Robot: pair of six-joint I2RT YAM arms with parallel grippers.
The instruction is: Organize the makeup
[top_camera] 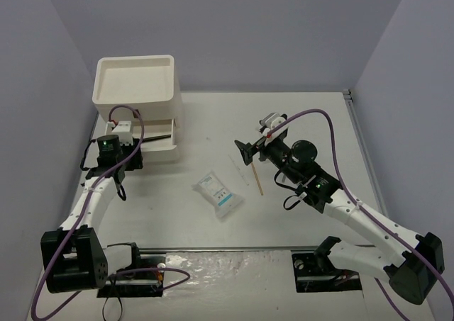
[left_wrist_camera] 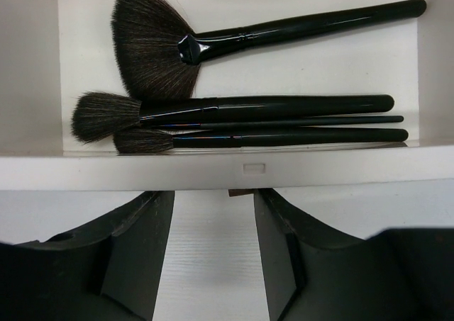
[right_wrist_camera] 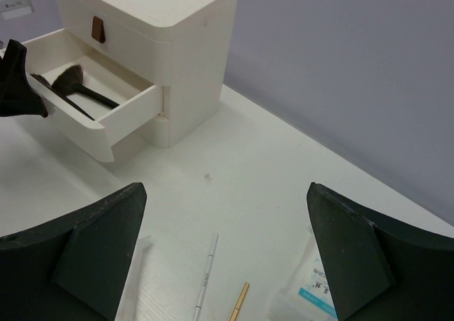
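Holding black brushes (left_wrist_camera: 284, 107): open drawer (left_wrist_camera: 142, 172)

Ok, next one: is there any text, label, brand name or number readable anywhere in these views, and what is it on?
No text can be read in any view.
White packets: they carry blue print, but it is too small and blurred to read in both the top and the right wrist view.
Brushes: no lettering is visible on the handles.
Drawer box: no label or marking is visible.
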